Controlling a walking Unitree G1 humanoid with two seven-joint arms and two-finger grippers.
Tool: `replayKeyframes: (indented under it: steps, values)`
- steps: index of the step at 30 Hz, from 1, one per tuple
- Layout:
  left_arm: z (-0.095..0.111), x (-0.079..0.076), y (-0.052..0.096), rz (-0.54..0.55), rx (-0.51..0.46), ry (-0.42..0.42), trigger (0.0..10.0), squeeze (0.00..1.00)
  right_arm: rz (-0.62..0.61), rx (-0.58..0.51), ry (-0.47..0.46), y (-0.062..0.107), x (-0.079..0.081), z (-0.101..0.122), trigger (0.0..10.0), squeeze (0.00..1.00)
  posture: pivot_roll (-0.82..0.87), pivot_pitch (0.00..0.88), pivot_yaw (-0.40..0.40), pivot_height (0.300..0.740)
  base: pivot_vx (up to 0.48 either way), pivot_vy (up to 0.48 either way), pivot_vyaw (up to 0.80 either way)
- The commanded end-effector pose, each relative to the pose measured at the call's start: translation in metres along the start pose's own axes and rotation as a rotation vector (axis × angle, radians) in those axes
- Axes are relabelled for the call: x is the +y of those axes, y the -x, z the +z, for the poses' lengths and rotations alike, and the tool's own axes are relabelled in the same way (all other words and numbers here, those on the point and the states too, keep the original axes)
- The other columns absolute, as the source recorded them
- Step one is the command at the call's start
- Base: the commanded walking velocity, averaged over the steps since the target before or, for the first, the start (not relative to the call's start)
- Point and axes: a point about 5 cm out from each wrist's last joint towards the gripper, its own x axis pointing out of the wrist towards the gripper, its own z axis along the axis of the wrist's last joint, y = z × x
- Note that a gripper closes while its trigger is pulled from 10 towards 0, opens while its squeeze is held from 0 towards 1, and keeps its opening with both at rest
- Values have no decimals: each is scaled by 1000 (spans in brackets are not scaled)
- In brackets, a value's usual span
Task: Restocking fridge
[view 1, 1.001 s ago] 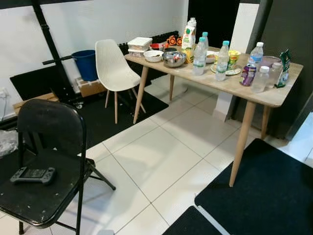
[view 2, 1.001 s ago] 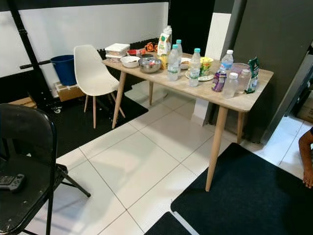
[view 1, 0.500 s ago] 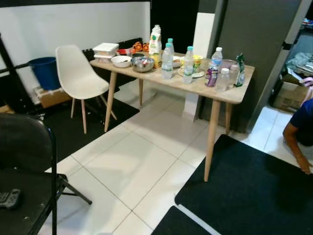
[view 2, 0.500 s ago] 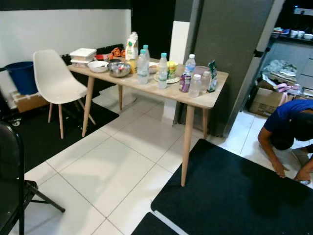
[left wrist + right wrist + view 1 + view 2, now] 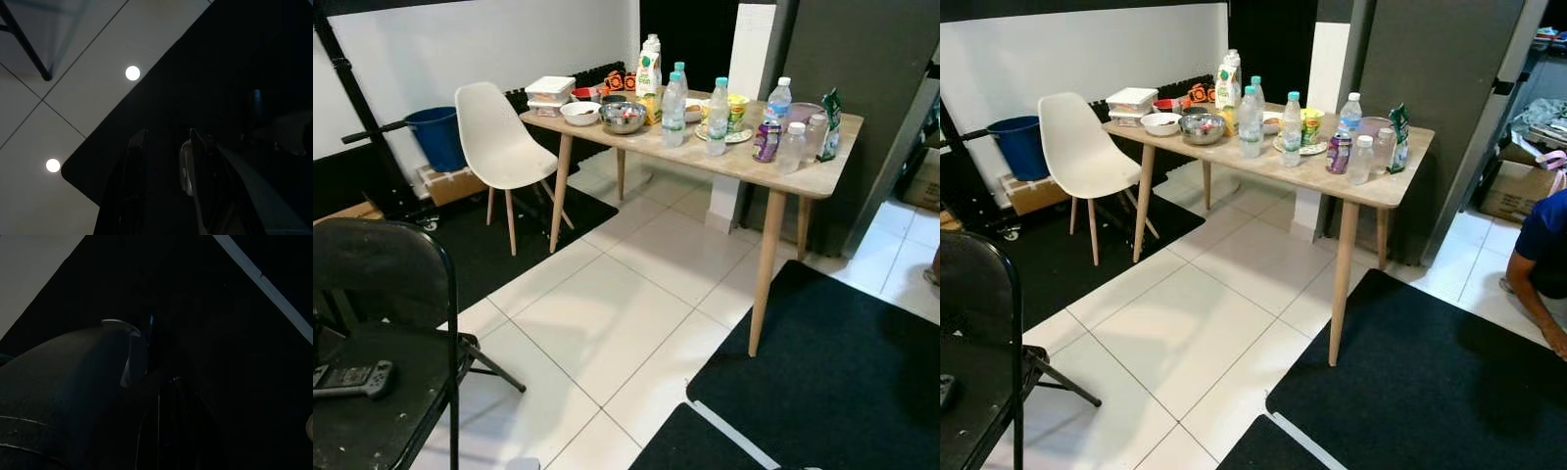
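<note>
**Both arms hang idle; the food waits on the wooden table**

The left gripper's (image 5: 164, 142) two black fingers (image 5: 134, 147) stand a narrow gap apart with nothing between them, pointing down over a black mat (image 5: 234, 58) and white floor tiles (image 5: 73, 73). The right gripper (image 5: 168, 396) hangs in deep shade over the same kind of dark mat, and I cannot tell how its fingers stand.

Ahead stands a wooden table (image 5: 744, 166) on slanted legs, carrying the groceries. Three water bottles (image 5: 674, 96) stand in a loose row near the middle of the tabletop, one more near the right end, by a purple can (image 5: 767, 142) and a small clear bottle (image 5: 791, 148) close to the front edge. A green packet (image 5: 827, 125) stands upright at the right end. A carton (image 5: 649, 67) rises near the back edge, and a metal bowl (image 5: 623, 117) and a white bowl (image 5: 579, 113) sit toward the left end, with stacked white boxes (image 5: 549, 92) at the left corner.

A white chair (image 5: 499, 142) stands just beside the table's left end, a blue bucket (image 5: 435, 132) behind it by the wall. Nearer, a black folding chair (image 5: 382, 323) holds a game controller (image 5: 352, 377) on its seat. A person's arm in a blue sleeve (image 5: 1542, 259) reaches down to the floor at the right.
</note>
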Motion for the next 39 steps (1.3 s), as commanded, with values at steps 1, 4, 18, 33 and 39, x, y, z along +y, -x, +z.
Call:
replayKeyframes:
  steps: [1, 4, 18, 33, 39]
  values:
    - [-5, -4, 0, -10, 20, 12, 10000, 0, 1, -2, 1, 0, 0, 0, 10000, 0, -62, 0, 21, 740, 0, 0, 0]
    - [-3, -5, -1, -18, 17, 5, 10000, 0, 0, -13, -5, 0, -1, 2, 10000, 0, -62, 0, 20, 740, 0, 0, 0]
    - [-7, -8, -1, -34, 34, -6, 10000, 0, 0, -1, 0, 0, -1, 0, 10000, 0, -61, 0, 17, 740, 0, 0, -167]
    - [-6, -8, -1, -34, 33, -16, 10000, 0, 2, -18, -6, 0, 0, 4, 10000, 0, -56, 0, 16, 740, 17, 0, -262]
    - [-6, -7, 0, -34, 35, -22, 10000, 0, 2, -19, -4, 0, 0, 4, 10000, 0, -54, 0, 15, 740, 247, 0, 0]
